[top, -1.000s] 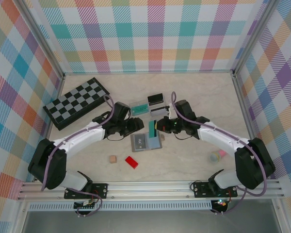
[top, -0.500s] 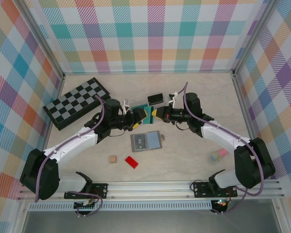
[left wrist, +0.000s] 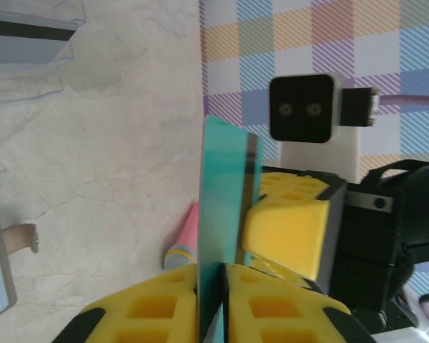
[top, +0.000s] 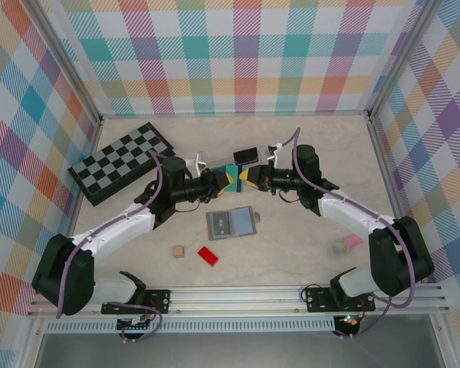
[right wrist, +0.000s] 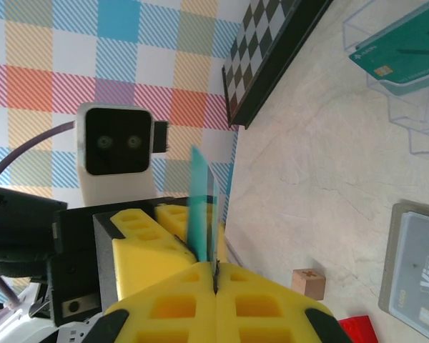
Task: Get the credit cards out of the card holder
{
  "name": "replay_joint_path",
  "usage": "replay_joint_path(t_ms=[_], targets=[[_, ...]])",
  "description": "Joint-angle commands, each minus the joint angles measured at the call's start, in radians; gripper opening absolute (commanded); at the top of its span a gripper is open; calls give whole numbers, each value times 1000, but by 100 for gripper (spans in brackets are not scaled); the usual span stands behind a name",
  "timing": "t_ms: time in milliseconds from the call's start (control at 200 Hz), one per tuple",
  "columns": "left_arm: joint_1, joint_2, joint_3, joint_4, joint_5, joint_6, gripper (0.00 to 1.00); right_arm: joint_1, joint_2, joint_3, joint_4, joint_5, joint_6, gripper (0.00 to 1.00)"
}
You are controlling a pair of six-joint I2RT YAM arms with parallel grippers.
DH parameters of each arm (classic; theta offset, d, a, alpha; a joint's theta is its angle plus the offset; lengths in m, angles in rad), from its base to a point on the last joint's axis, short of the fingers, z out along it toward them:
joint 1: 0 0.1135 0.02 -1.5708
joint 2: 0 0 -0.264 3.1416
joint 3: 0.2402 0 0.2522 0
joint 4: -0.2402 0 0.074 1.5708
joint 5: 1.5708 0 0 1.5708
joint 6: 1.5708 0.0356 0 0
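Observation:
A clear-teal credit card (top: 234, 178) is held on edge above the table, between my two grippers, which meet tip to tip. My left gripper (top: 224, 181) is closing on its one end (left wrist: 222, 214), and my right gripper (top: 247, 179) is shut on the other end (right wrist: 200, 207). The grey card holder (top: 231, 223) lies open on the table in front of them, with a silver-grey card (right wrist: 422, 275) still in it. A black card (top: 246, 156) lies behind the grippers.
A chessboard (top: 121, 162) sits at the back left. A clear stand (right wrist: 415, 107) holds a green card (right wrist: 407, 53). A red block (top: 208, 255) and a wooden cube (top: 179, 251) lie near the front. A pink toy microphone is at the right.
My right gripper lifted the teal card off the holder and carried it back. My left gripper came up to it open and is closing on the card's other end.

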Motion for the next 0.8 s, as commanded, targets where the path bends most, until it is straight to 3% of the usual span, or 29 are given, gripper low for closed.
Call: replay_joint_path(t_ms=[0, 75, 180, 235, 305, 375, 465, 620, 795], targets=[[6, -49, -1, 20, 11, 21, 2, -8, -27, 1, -48, -6, -42, 7], [6, -63, 21, -63, -16, 71, 0, -13, -41, 25, -152, 20, -104, 20], [6, -76, 76, -246, -86, 197, 0, -19, -72, 50, -317, 113, -215, 49], [6, -74, 118, -365, -142, 283, 0, -36, -79, 64, -398, 148, -270, 70], [5, -66, 175, -517, -240, 391, 0, -82, -67, 70, -452, 134, -304, 84], [5, -49, 228, -651, -337, 491, 0, -129, -55, 70, -486, 112, -349, 91], [5, -18, 278, -707, -393, 619, 0, -165, -48, 79, -563, 163, -431, 100], [2, 51, 385, -758, -415, 826, 0, -180, -56, 103, -658, 263, -564, 100], [-15, 141, 491, -794, -411, 1129, 0, -180, -68, 56, -641, 310, -580, 100]])
